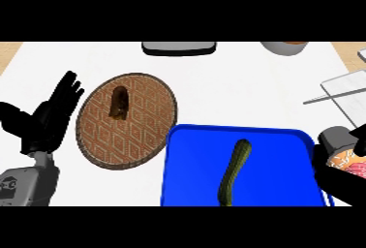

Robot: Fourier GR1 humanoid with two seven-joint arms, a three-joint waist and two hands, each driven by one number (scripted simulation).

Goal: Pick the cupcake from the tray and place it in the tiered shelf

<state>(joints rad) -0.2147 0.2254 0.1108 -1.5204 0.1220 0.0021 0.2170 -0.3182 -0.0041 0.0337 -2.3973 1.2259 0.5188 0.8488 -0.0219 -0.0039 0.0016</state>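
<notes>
The cupcake, grey wrapper with orange and pink icing, shows at the right edge, just past the blue tray's right rim. My right hand is curled round it and hides most of it. The tiered shelf, a pale grey shelf plate on thin metal rods, stands at the far right, above the right hand. My left hand rests open at the left edge, fingers up, beside the woven plate.
A long green cucumber lies in the tray. A round woven plate left of the tray carries a small brown item. A grey flat object and a bowl stand at the counter's far edge.
</notes>
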